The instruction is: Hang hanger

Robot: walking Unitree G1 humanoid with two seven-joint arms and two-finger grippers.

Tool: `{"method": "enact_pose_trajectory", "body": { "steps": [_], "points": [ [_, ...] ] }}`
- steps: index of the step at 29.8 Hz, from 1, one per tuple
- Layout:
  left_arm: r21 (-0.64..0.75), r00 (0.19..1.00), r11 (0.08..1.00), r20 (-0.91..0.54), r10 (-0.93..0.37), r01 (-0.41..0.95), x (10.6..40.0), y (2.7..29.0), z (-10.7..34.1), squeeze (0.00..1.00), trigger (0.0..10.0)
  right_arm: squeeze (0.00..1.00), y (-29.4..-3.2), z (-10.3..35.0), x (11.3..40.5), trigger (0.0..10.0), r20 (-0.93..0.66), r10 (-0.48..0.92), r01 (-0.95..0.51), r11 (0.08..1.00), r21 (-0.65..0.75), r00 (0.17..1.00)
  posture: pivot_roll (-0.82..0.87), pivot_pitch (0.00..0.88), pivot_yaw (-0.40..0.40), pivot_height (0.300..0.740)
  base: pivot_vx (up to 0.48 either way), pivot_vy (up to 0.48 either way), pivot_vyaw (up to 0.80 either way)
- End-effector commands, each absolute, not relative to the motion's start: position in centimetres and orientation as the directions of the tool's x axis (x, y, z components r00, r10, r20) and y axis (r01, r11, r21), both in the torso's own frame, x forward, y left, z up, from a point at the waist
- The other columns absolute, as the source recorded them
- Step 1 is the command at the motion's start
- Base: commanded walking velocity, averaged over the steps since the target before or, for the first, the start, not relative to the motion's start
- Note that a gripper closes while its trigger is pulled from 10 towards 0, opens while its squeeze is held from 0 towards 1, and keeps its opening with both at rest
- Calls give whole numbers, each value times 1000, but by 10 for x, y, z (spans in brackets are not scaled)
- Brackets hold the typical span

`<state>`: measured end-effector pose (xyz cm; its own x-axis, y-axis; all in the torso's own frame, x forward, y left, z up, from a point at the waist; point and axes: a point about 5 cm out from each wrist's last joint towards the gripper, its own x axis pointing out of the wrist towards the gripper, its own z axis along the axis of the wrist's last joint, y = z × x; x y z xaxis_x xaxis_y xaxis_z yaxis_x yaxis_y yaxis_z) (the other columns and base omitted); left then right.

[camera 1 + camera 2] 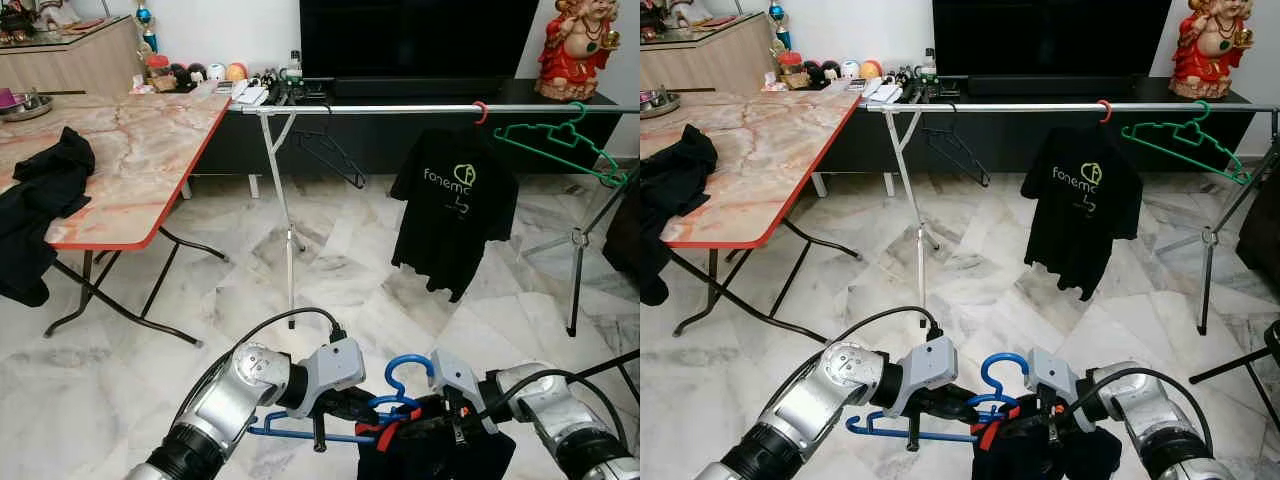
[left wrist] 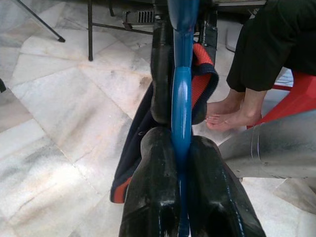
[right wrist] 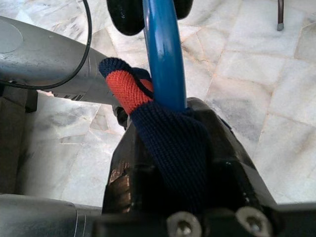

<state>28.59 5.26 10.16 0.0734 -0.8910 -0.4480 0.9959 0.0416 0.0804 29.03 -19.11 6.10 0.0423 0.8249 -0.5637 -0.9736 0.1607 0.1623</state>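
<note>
The stiff blue plastic hanger [image 1: 395, 400] carrying a soft dark garment [image 1: 430, 450] was clamped by the left pincer [image 1: 368, 405] and right pincer [image 1: 440, 415]; it was judged light but slippery.

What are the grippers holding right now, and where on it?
Left gripper pinches the blue hanger at its neck below the hook; right gripper grips the collar of the dark garment.

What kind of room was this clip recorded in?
Most likely a home living room: a large dark TV on a low black cabinet, marble floor tiles, a folding table, and a clothes rail set up indoors.
</note>
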Motion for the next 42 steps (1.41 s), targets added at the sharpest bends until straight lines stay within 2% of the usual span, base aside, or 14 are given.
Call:
{"method": "enact_pose_trajectory", "body": {
  "steps": [1,17,18,19,20,28,33,35,38,42],
  "points": [
    [155,69,9,-383,-921,988,289,41,124,0,10000,0,-186,59,290,0,-546,836,-973,165,161,52,34,48,3,740,0,0,0],
    [146,71,16,-379,-923,989,289,43,123,0,10000,0,-193,56,286,0,-612,790,-979,142,149,21,30,8,-1,740,0,0,0],
    [131,70,24,-360,-930,991,290,45,125,35,10000,0,-194,54,285,0,-627,779,-979,144,146,21,29,4,-1,740,0,0,0],
    [126,70,26,-355,-932,992,291,46,125,361,10000,0,-195,53,285,0,-631,776,-979,145,146,21,28,2,-1,740,0,0,0],
    [113,70,32,-351,-934,993,291,49,126,1000,10000,0,-196,52,283,0,-639,769,-979,145,145,20,27,0,1,740,0,0,0],
    [105,87,50,-390,-917,993,293,63,123,1000,10000,0,-201,41,275,0,-679,734,-977,147,152,5,27,0,3,740,0,0,0],
    [107,172,141,-380,-909,984,299,84,126,1000,10000,0,-207,37,272,0,-702,712,-976,165,143,17,30,0,3,740,0,0,0],
    [105,250,227,-361,-899,968,303,98,126,1000,10000,0,-215,41,276,0,-713,698,-969,218,114,73,32,0,1,740,0,0,0],
    [103,314,297,-360,-878,949,306,109,123,1000,10000,0,-224,46,281,0,-726,675,-961,267,74,132,37,12,-4,740,0,0,0],
    [77,477,482,-337,-811,873,304,134,111,1000,10000,0,-250,64,291,0,-733,623,-926,377,-24,273,42,31,-9,740,0,0,0]
  ]
}}
